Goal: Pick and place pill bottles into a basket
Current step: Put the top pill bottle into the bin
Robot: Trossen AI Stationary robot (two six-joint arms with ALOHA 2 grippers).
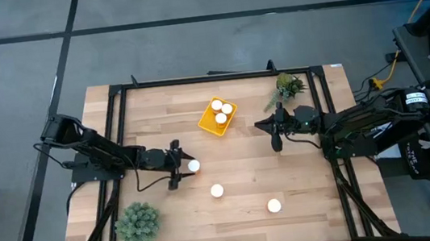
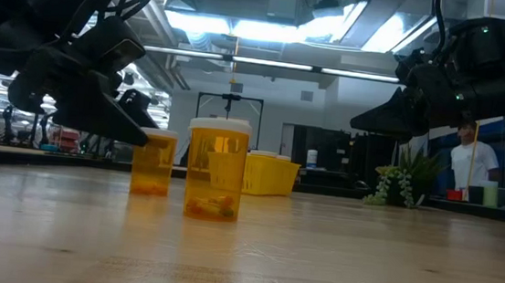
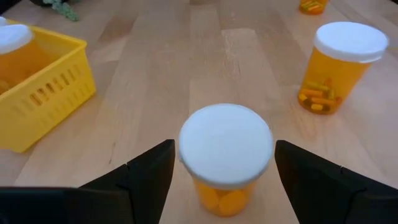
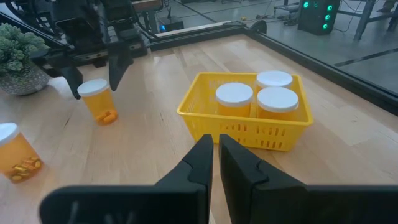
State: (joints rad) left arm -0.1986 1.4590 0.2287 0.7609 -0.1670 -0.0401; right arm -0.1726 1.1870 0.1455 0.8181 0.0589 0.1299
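Three pill bottles (image 1: 220,111) with white caps stand in the yellow basket (image 1: 208,124) on the far middle of the table. Three more stand on the wood: one (image 3: 226,155) between the fingers of my open left gripper (image 3: 224,144), one (image 1: 217,191) nearer the front edge, and one (image 1: 274,205) toward the front right. The left fingers (image 3: 152,177) flank that bottle's sides with a thin gap showing at the cap. My right gripper (image 4: 214,158) hovers shut, right of the basket (image 4: 249,121), and holds nothing.
A round green plant (image 1: 137,222) sits at the front left and a leafy one (image 1: 288,88) at the far right. A black metal frame (image 1: 119,131) borders the table. Bare wood lies between the left gripper's bottle and the basket.
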